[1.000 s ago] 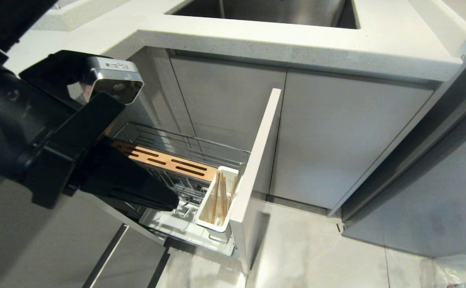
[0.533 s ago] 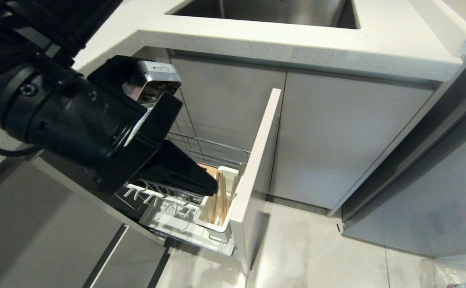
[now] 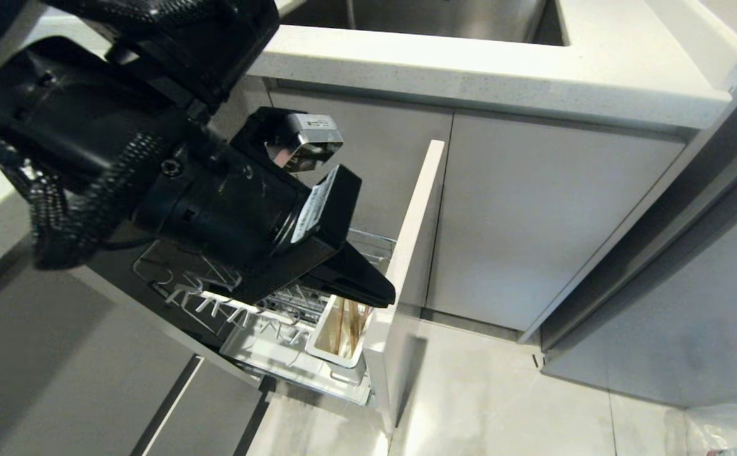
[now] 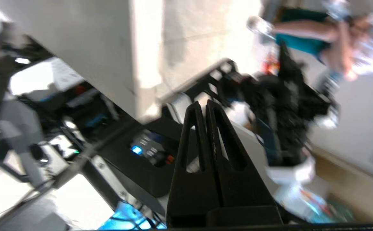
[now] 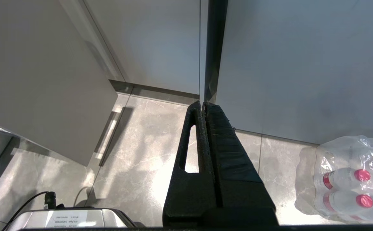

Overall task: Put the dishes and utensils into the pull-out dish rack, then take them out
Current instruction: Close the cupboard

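The left gripper (image 3: 384, 296) fills the left of the head view, its black fingers pressed together with nothing between them, tips reaching down to the inner face of the pale grey front panel (image 3: 414, 221). With the fingers closed to a single wedge, it looks set to push on that panel rather than to pick anything up, though whether it touches the panel cannot be told. Under the arm the pull-out dish rack (image 3: 368, 244) stands drawn out from the cabinet, so its contents are open from above; most of its chrome wire is hidden by the arm. At its near right corner, just inside the front panel, the white utensil caddy (image 3: 327, 329) holds the chopsticks (image 3: 345, 323) standing on end and leaning, kept upright by the caddy's walls. No bowl, plate or fork shows here. The right gripper (image 5: 204, 104) hangs over the floor far to the right, fingers closed and empty, beside a wrapped pack of bottles (image 5: 346, 176).
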Controlling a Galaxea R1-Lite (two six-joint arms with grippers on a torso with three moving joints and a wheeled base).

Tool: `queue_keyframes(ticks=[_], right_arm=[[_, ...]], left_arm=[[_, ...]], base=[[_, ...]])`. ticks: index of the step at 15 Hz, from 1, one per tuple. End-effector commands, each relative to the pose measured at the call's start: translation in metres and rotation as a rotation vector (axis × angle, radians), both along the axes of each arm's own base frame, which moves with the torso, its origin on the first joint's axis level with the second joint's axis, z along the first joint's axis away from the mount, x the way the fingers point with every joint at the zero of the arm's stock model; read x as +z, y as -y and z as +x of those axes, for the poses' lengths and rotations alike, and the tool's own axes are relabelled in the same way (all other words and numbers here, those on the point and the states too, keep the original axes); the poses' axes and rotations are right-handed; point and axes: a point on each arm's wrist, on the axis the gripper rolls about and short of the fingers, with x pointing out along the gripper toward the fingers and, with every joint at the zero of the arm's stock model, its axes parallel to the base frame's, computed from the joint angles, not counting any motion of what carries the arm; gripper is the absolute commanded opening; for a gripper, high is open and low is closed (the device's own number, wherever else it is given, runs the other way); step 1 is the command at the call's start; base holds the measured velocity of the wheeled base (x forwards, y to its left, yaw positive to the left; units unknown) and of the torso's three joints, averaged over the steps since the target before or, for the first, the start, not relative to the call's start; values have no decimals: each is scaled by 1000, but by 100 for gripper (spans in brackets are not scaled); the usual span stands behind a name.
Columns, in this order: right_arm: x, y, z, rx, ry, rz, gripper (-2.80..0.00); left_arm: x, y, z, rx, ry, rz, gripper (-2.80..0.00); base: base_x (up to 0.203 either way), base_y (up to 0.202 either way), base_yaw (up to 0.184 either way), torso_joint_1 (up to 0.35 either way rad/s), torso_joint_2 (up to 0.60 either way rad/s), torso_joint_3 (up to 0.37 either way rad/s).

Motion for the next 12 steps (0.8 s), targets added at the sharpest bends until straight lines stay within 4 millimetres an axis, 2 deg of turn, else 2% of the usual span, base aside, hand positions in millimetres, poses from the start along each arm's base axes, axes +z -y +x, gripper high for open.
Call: queue_keyframes(ticks=[1, 5, 9, 12], right_arm=[[0, 0, 0, 0, -1, 1, -280], [0, 0, 0, 0, -1, 1, -280], [0, 0, 0, 0, -1, 1, -280], [0, 0, 0, 0, -1, -1, -280]], left_arm=[[-9, 7, 7, 27, -8, 42, -280], [-21, 19, 19, 66, -24, 78, -280], [-15, 22, 10, 45, -10, 39, -280], [-17, 29, 10, 24, -5, 36, -280]], base=[[0, 0, 0, 0, 0, 0], [0, 0, 0, 0, 0, 0], [0, 0, 0, 0, 0, 0], [0, 0, 0, 0, 0, 0]])
